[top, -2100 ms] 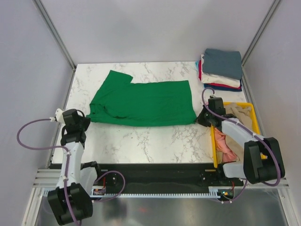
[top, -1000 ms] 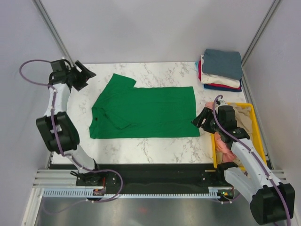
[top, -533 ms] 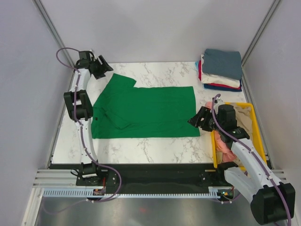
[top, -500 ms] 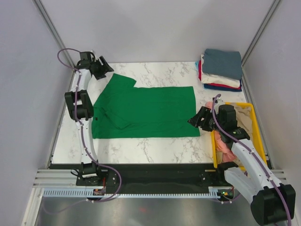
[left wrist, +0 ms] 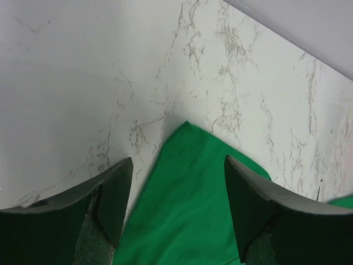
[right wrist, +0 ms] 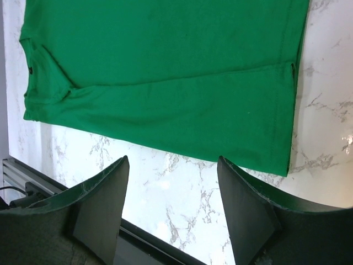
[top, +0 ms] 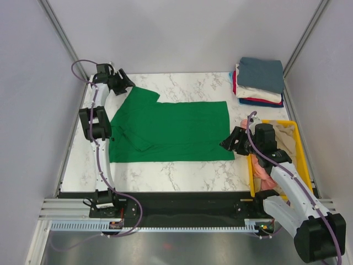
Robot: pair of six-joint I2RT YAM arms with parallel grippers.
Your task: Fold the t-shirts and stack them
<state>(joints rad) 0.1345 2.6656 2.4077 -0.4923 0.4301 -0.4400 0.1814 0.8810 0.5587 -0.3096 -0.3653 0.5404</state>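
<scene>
A bright green t-shirt (top: 171, 131) lies spread flat on the marble table, collar at the left, hem at the right. My left gripper (top: 124, 85) hovers open at the far left, over the shirt's far sleeve (left wrist: 190, 204), which shows between its black fingers (left wrist: 113, 201). My right gripper (top: 227, 142) hangs open just off the near right hem corner (right wrist: 276, 154), with bare marble between its fingers (right wrist: 99, 210). Other folded t-shirts are stacked (top: 260, 81) at the back right, slate blue on top.
A yellow bin (top: 251, 172) stands at the right edge, under my right arm, holding a beige (top: 285, 132) and a salmon pink shirt (top: 267, 172). Grey walls close in the table on the left, back and right. The black rail runs along the near edge (right wrist: 165, 245).
My left arm has swung from the near left up to the far left corner over the sleeve, its jaws now open. The right gripper has risen a little beside the hem. The shirt lies flatter.
</scene>
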